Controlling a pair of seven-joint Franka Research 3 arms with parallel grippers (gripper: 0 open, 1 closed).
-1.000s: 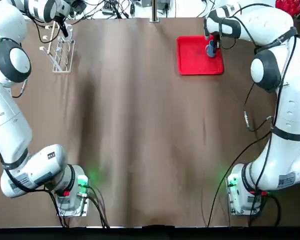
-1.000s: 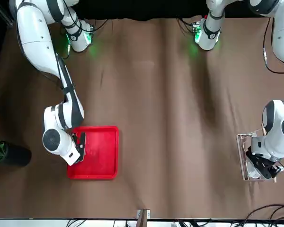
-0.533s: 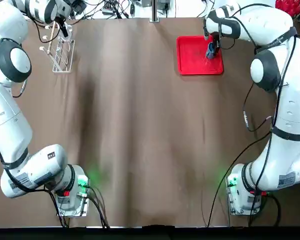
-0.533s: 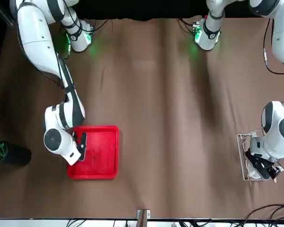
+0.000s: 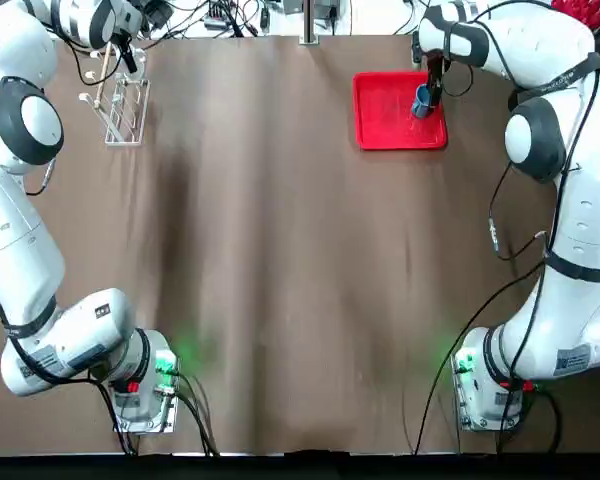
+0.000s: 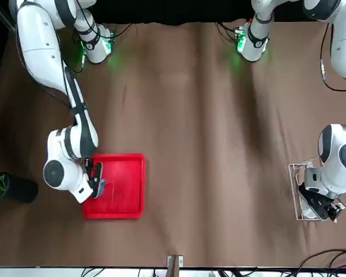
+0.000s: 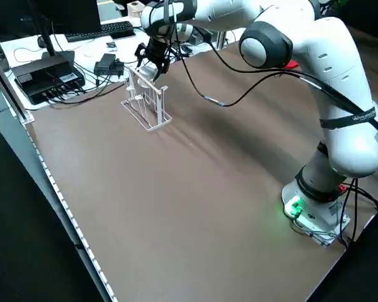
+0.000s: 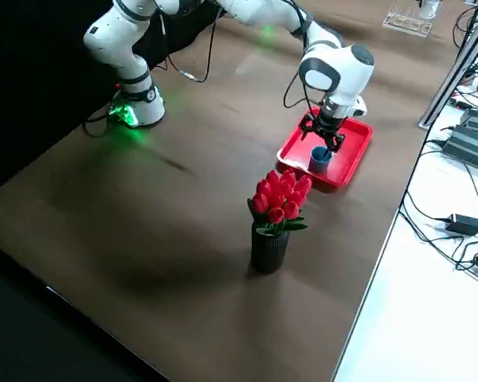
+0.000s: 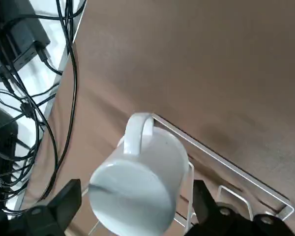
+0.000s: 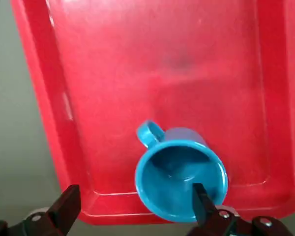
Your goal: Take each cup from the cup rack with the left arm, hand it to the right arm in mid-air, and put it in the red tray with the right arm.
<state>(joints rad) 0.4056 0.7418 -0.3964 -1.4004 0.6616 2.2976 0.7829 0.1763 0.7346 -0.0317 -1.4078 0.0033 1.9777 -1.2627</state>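
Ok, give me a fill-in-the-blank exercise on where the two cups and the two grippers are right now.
1. The blue cup stands upright in the ____ tray.
2. The white cup hangs on the cup ____.
3. The right gripper is open just above the ____ cup.
4. The left gripper is open, one finger on each side of the ____ cup.

Missing words: red; rack; blue; white

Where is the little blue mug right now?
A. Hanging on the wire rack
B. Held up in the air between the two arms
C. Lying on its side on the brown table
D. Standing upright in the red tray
D. The blue mug stands mouth-up on the red tray, with the right gripper open just above it; the rack holds only a white mug.
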